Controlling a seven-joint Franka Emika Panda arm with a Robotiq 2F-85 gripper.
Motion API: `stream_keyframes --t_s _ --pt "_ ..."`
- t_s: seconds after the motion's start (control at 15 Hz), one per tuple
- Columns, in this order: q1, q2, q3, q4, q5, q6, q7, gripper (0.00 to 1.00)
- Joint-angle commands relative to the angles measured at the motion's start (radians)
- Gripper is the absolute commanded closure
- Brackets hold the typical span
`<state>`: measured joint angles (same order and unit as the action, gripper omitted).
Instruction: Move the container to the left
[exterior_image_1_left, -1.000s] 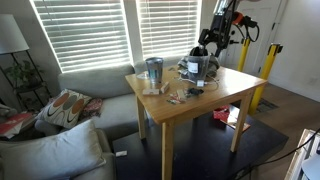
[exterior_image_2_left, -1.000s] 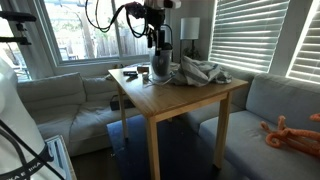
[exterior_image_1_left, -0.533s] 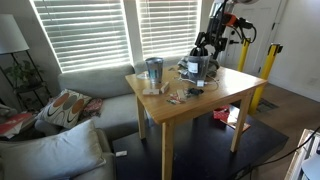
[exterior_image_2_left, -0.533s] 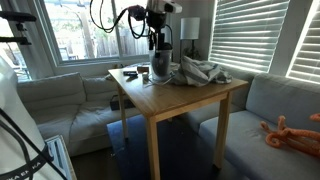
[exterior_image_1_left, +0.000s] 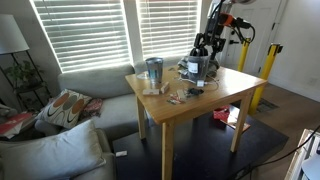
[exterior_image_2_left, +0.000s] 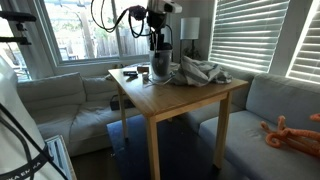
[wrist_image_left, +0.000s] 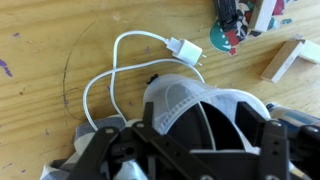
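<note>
Container (exterior_image_1_left: 153, 70) large and close, jaws seemingly spread wide and empty, tips in view at the container's rim

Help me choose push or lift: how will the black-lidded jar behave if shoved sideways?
The jar looks tall for its base, so a shove near its top may tip it. Translucent plastic suggests light and stiff, likely sliding easily on the smooth wooden table. The crumpled cloth beside it might snag.
</note>
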<state>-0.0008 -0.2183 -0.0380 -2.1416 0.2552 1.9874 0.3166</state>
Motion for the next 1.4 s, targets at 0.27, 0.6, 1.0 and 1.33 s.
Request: stream_keyframes --t_s 0.27,0.6,1.0,1.33 --pt "-0.016 0.016 0.017 0.030 -0.020 -0.052 0.029 0.75" --pt "-0.015 -0.021 0.030 0.045 -0.070 -0.104 0.023 1.00" --pt "-0.021 -0.087 0.047 0.076 -0.167 -0.159 0.016 0.99" --pt "0.015 -0.101 0.060 0.138 -0.147 -0.162 -0.111 0.99"
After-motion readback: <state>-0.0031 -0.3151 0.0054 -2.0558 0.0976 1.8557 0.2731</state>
